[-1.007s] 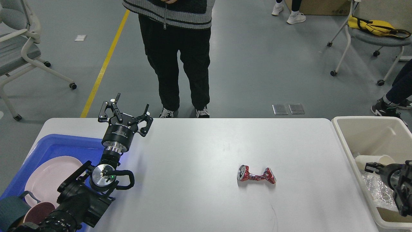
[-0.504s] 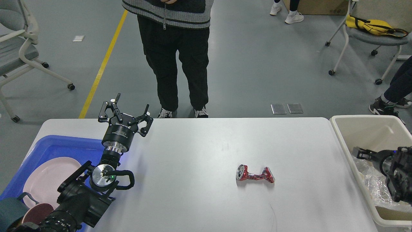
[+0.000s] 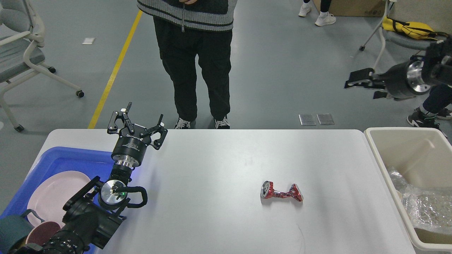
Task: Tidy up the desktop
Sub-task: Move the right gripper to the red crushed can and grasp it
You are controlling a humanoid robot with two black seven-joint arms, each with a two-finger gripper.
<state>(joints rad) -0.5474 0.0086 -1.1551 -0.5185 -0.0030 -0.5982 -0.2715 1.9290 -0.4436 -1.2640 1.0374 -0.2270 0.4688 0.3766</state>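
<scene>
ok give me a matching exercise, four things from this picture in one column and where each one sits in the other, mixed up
Things:
1. crushed red can
2. pink plate
3. crinkled clear plastic
4. left tool

Places:
A. inside the blue tray
B. inside the beige bin
C. lying on the bare desktop, right of centre
D. raised over the desktop's far left part, beside the blue tray

Pairs: 1-C, 2-A, 3-B, 4-D

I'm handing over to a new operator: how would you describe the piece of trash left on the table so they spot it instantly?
On the white desktop, right of centre between the blue tray and the beige bin, lies a crushed red can. It lies alone on its side, pinched at the middle.
</scene>
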